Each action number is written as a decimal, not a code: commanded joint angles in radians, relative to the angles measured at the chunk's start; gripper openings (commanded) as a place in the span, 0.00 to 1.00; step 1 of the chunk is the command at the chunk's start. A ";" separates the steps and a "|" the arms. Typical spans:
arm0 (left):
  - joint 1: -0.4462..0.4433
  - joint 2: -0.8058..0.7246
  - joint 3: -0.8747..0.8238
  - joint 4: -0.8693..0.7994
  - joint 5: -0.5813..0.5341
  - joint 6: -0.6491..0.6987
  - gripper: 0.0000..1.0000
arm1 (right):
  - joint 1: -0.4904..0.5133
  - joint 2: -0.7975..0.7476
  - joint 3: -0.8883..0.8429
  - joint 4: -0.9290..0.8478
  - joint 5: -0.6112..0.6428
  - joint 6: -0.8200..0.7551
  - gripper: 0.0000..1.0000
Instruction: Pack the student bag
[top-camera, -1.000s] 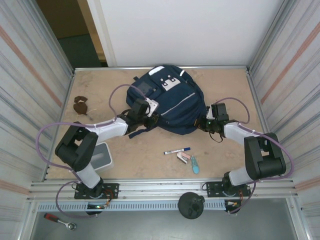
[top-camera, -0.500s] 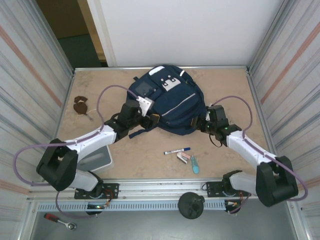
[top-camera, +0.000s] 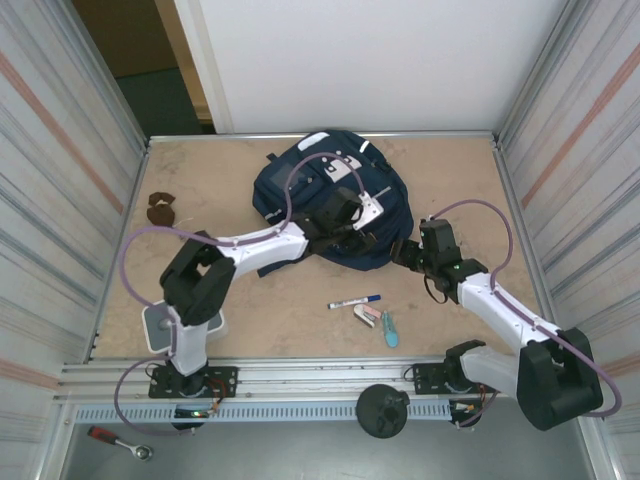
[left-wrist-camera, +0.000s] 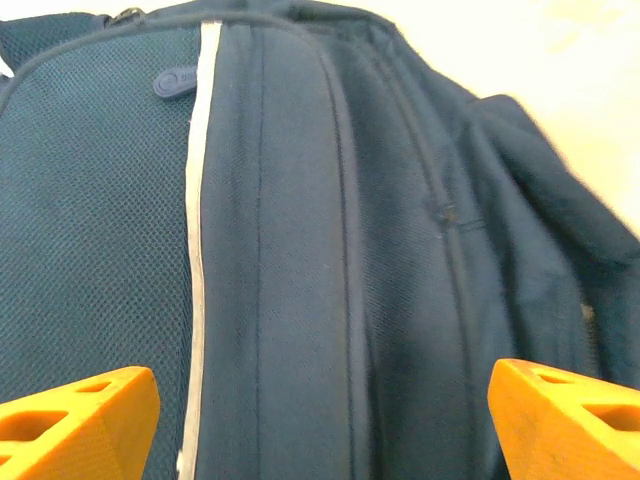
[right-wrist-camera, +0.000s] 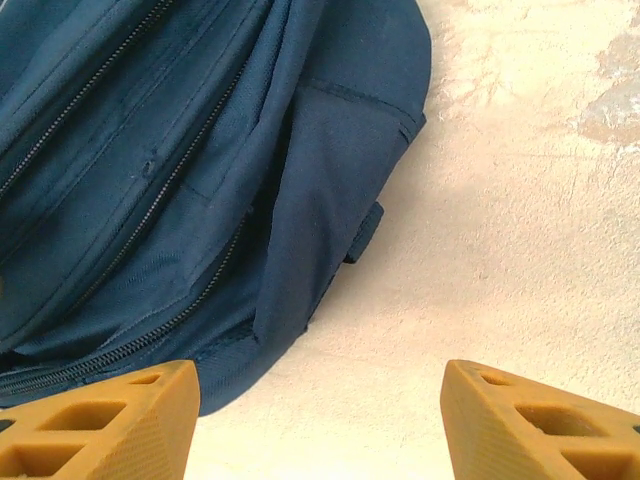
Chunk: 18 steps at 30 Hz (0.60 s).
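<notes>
Nearest, along the bottom edge of the overhead view, a metal rail carrying both arm bases. Just above, at lower centre of the pale, mottled bench (top-camera: 290, 320), a marker (top-camera: 354, 301), a small pink-and-white item (top-camera: 368, 314) and a teal one (top-camera: 389, 329), all lying loose and unpacked. At centre right, right tool (top-camera: 405, 252) open, gripping nothing, beside the bag's lower right edge. At centre, left tool (top-camera: 352, 228) open too, orange fingers (left-wrist-camera: 75, 420) spread wide over navy fabric, nothing between them. Behind, at upper centre, student bag (top-camera: 290, 190) lying flat, zips seemingly shut.

Likely step: finding a way into the bag. Next, probably: locate a zip pull, pinch it, draw it open while steadying the fabric.

Around the bench, ribbed metal walls left and right, a white panel at the far end.
</notes>
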 joint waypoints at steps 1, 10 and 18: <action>0.012 0.058 0.100 -0.104 -0.075 0.061 0.84 | 0.009 -0.050 -0.034 -0.025 0.010 0.024 0.64; 0.094 0.061 0.157 -0.129 0.066 -0.014 0.67 | 0.012 -0.076 -0.052 -0.038 0.007 0.027 0.64; 0.152 0.023 0.135 -0.130 0.203 -0.056 0.50 | 0.035 -0.034 -0.046 -0.043 0.010 0.035 0.64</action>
